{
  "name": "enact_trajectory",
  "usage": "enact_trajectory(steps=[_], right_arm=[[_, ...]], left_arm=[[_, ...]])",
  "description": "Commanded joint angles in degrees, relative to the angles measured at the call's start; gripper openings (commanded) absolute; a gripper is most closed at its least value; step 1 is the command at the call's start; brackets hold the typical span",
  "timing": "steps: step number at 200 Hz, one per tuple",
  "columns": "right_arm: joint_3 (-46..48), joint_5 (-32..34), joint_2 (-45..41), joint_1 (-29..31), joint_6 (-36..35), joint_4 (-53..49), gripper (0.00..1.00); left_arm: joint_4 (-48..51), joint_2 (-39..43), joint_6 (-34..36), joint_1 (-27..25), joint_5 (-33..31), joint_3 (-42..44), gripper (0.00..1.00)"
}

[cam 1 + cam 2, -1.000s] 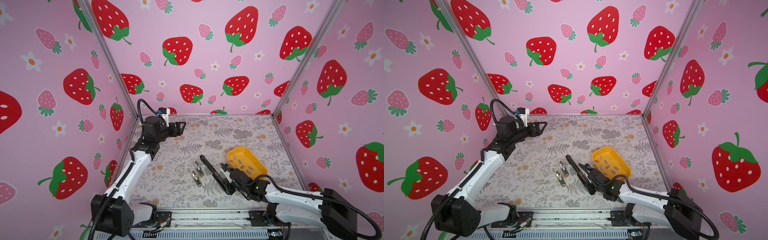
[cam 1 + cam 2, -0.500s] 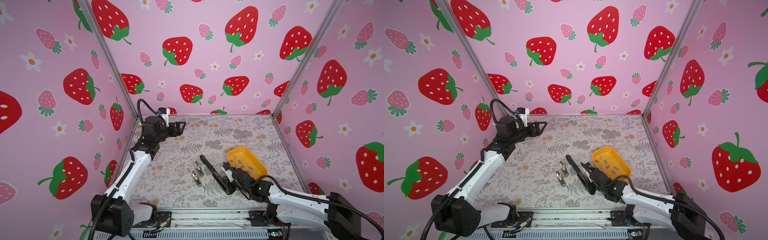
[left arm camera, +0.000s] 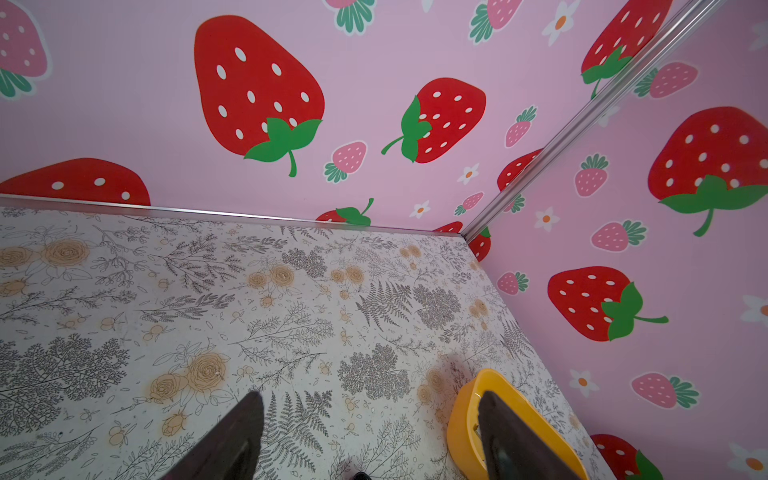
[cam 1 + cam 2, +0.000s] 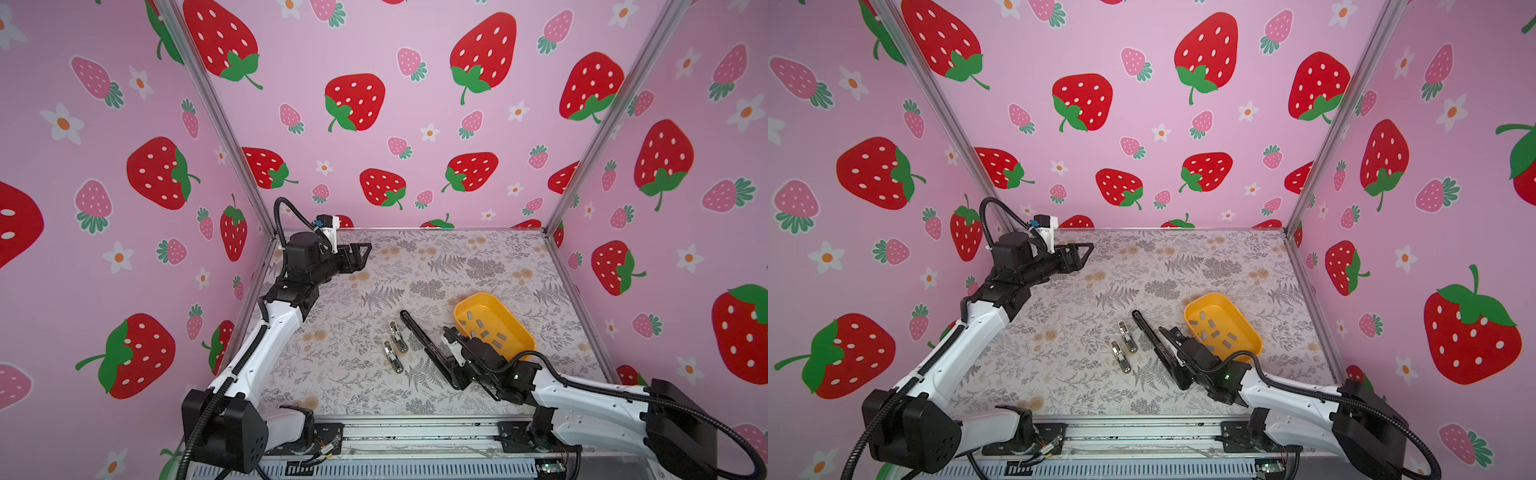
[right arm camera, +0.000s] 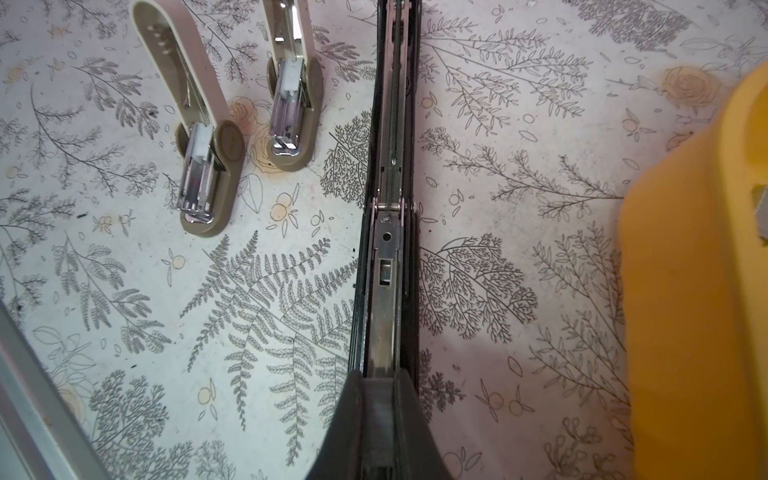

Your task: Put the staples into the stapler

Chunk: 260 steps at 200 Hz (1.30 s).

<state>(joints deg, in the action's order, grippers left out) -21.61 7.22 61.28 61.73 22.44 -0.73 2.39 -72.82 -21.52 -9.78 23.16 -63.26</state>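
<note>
My right gripper [image 5: 376, 380], jaws together, over the stapler [image 5: 388, 257], channel visible only by wrist; top view: left gripper [image 4: 365, 257], jaws apart.

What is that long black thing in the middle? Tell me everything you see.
It is a black stapler, swung fully open and lying flat on the floral table, slanted in both top views. A silvery metal channel with a thin spring runs inside it, hinged at mid-length. The shut right gripper meets its near end; whether it grips cannot be told. Nothing else touches it.
</note>
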Motion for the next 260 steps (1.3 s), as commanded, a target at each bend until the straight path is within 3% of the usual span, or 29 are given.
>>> enact_trajectory(steps=[1,208,260], right_arm=[[-1.0,-0.1,-0.2,-0.1,-0.5,0.2,0.08],[-1.8,-0.5,3.1,0.0,-0.3,0.1,0.08],[-1.2,-0.7,1.0,0.5,2.5,-2.7,0.09]], left_arm=[[-1.0,0.1,-0.6,0.4,0.6,-2.5,0.82],[-1.1,0.0,-0.9,0.7,0.7,-2.6,0.82],[-0.8,0.3,-0.4,0.7,0.3,-2.6,0.82]])
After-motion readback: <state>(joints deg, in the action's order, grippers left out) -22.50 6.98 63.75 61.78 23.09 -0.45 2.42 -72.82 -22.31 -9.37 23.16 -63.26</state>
